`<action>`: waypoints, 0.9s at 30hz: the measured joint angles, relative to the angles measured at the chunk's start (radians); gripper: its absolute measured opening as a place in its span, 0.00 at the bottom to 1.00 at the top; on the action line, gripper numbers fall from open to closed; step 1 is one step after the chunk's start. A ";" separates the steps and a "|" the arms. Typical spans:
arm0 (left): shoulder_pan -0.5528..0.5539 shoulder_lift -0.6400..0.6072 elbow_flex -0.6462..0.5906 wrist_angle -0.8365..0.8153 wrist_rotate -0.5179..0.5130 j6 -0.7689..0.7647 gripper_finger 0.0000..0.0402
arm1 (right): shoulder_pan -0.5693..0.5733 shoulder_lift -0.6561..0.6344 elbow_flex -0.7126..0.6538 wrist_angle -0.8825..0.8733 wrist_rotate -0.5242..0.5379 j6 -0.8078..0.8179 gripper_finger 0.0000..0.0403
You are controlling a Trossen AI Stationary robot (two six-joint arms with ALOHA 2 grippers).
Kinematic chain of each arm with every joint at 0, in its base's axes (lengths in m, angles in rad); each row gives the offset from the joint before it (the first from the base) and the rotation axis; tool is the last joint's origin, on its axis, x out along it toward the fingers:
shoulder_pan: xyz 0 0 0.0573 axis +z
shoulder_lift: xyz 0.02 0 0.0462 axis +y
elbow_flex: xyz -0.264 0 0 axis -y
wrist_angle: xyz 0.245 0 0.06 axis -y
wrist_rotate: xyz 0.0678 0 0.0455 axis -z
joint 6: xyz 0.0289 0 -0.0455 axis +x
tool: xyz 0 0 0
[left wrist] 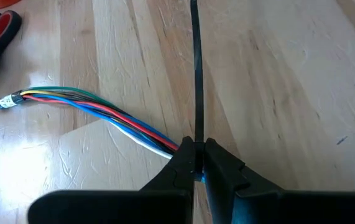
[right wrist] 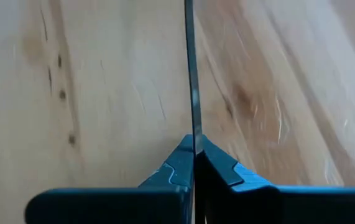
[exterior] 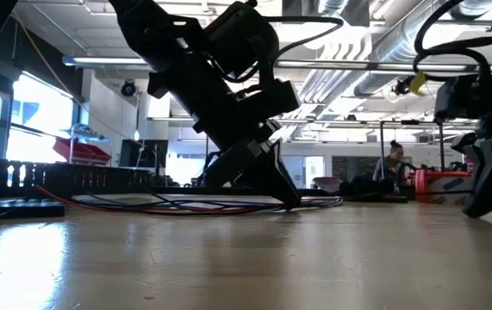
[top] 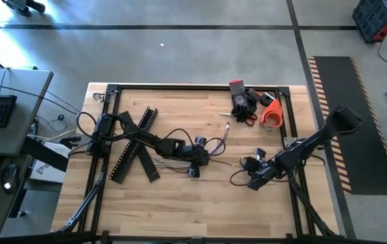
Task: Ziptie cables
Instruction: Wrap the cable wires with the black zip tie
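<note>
Right tool (right wrist: 193, 152): fingers pressed together, pinching a thin dark strip (right wrist: 190, 74) that is running straight out over the desk (right wrist: 102, 93).
Left tool (left wrist: 194, 155): closed tight, gripping a narrow black strip (left wrist: 196, 68) where the cables (left wrist: 102, 112) are meeting its fingertips.
Left arm pose: reaching from the desk's left edge toward its middle, leaning down steeply, tool tip (exterior: 289, 200) touching the wood.
Right arm pose: coming in from the desk's right edge, bending low, tool (top: 253, 181) sitting right of the cables.
Cables: one bundle, lying mid-desk (top: 179, 139), fanning away from the left tool; six coloured wires showing.
Black bars (top: 133, 146): two, one slotted and one plain, crossing left of the cables.
Scissors (top: 247, 116): one red-handled pair, beyond the cables.
</note>
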 joint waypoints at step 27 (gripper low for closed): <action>0.000 0.003 -0.002 0.020 0.015 -0.008 0.00 | -0.330 -0.177 0.355 -0.549 0.322 -0.332 0.14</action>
